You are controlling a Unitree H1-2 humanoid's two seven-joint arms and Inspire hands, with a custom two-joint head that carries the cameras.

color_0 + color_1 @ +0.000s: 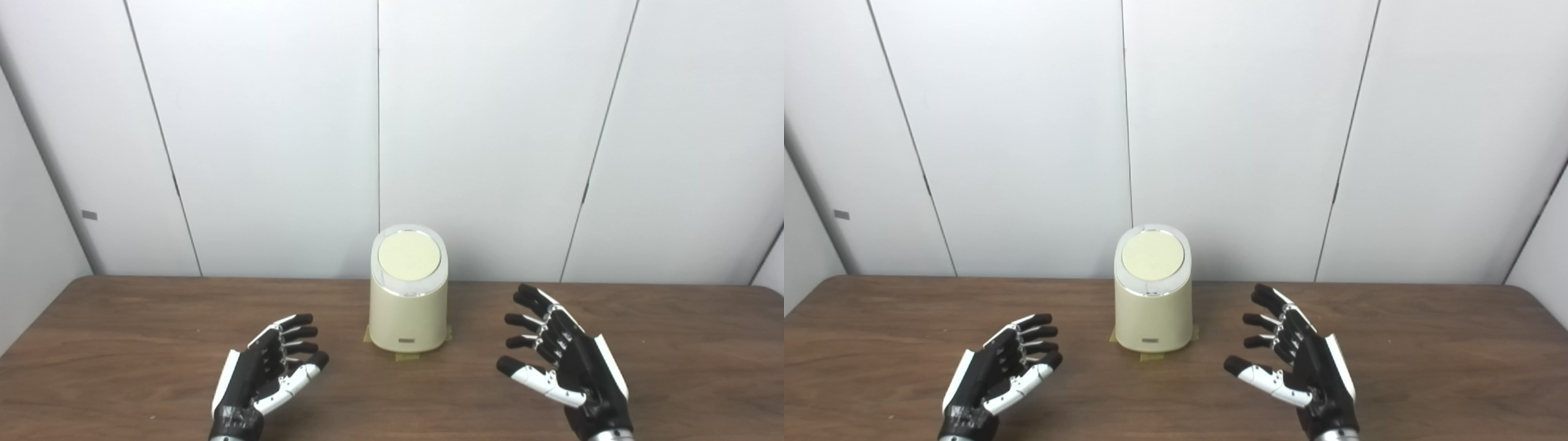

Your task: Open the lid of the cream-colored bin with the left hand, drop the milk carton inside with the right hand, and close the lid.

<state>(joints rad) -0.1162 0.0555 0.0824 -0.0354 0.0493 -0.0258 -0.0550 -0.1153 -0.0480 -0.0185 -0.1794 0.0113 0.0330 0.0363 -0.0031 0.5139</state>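
Observation:
The cream-colored bin [408, 300] stands upright at the middle of the brown table, on tape marks, its round lid [409, 255] down and flush with the top. My left hand [266, 370] hovers open near the front edge, left of the bin and apart from it, fingers spread and empty. On the other side my right hand [560, 355] is open too, palm turned inward, holding nothing. No milk carton shows in either view.
The wooden table [122, 343] runs the full width, with its back edge against white wall panels [275, 135]. A bit of yellowish tape [407, 356] pokes out under the bin's front.

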